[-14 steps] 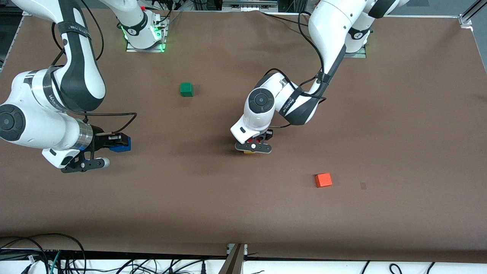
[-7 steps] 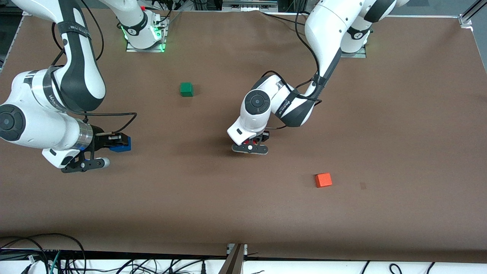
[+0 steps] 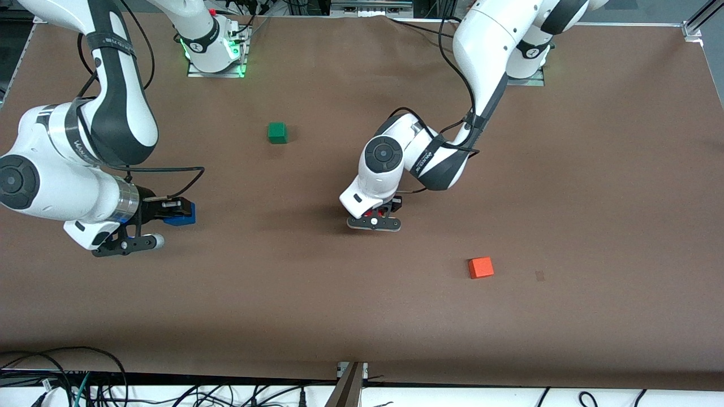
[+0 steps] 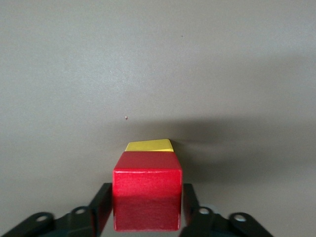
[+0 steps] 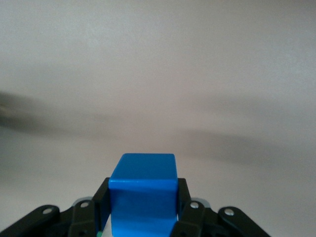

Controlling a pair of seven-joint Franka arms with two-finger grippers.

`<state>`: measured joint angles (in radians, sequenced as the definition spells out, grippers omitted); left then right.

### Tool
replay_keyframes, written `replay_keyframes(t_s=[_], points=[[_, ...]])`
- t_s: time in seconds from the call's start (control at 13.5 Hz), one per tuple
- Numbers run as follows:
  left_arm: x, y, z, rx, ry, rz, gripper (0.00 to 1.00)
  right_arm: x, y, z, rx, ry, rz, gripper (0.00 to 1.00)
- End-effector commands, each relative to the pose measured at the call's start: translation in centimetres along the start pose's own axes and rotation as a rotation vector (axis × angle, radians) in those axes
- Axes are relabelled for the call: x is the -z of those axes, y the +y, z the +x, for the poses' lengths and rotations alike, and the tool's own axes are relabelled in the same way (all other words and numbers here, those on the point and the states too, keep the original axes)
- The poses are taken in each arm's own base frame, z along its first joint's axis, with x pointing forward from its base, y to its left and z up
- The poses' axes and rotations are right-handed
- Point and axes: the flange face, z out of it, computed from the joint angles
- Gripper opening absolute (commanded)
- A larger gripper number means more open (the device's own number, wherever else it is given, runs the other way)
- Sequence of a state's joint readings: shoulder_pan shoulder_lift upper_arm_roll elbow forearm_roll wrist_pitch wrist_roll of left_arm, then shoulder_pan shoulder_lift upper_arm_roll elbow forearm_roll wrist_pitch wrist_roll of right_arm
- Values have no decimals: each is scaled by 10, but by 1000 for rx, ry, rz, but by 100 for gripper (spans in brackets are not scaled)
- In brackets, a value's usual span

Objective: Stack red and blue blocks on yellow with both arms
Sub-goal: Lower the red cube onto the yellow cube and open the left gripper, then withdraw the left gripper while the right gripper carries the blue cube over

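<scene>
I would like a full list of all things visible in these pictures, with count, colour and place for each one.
red block: 1, deep red, on the yellow block, between the left gripper's opening fingers
yellow block: 1, yellow, on the table under the red block
blue block: 1, blue, held in the right gripper
green cube: 1, green, on the table, farther from the camera than the other cubes
orange-red cube: 1, orange-red, toward the left arm's end, nearest the camera
table: 1, brown
left gripper: 1, black, near the table's middle
right gripper: 1, black, at the right arm's end, waiting

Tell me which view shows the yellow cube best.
Left wrist view: the yellow cube shows one bare face right past the red cube between the left gripper's opening fingers. Front view hides it under that gripper; right wrist view misses it.
</scene>
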<state>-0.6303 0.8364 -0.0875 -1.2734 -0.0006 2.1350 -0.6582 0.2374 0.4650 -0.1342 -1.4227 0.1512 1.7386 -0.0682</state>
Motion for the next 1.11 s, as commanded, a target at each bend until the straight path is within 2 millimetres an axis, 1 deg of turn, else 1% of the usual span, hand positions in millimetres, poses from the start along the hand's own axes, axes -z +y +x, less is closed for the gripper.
replay_keyframes(t_s=[0.0,0.15,0.22,0.3,0.37,0.44,0.52,0.59,0.66,0.74,0.81,0.89,0.96,1.03], points=[[11,8,5,42,28,8,100,7,-4,-3,11,-5,3,26],[32,2,10,71,2,21,100,6,-6,-3,8,-5,5,26],[52,-8,20,82,-9,36,100,6,-10,-3,6,-4,7,26],[71,-24,33,108,-23,49,100,6,-16,-1,-29,2,12,26],[91,-43,46,127,-35,59,100,11,-36,2,-48,17,12,26],[109,-70,59,126,-52,66,100,10,-56,7,-64,20,8,26],[124,-103,72,91,-72,71,100,12,-78,11,-80,32,4,26],[148,-134,80,56,-80,77,100,10,-105,14,-94,44,1,26],[178,-167,87,61,-81,83,100,11,-138,16,-108,60,-2,26],[207,-208,94,104,-76,80,100,12,-164,17,-130,74,-2,26],[235,-253,98,152,-81,76,100,11,-196,16,-148,87,-1,26],[254,-291,102,181,-73,69,100,6,-227,13,-177,96,0,26],[280,-328,103,187,-42,58,100,0,-257,12,-205,119,8,26],[304,-358,101,174,-15,48,100,-7,-284,12,-234,152,26,26]])
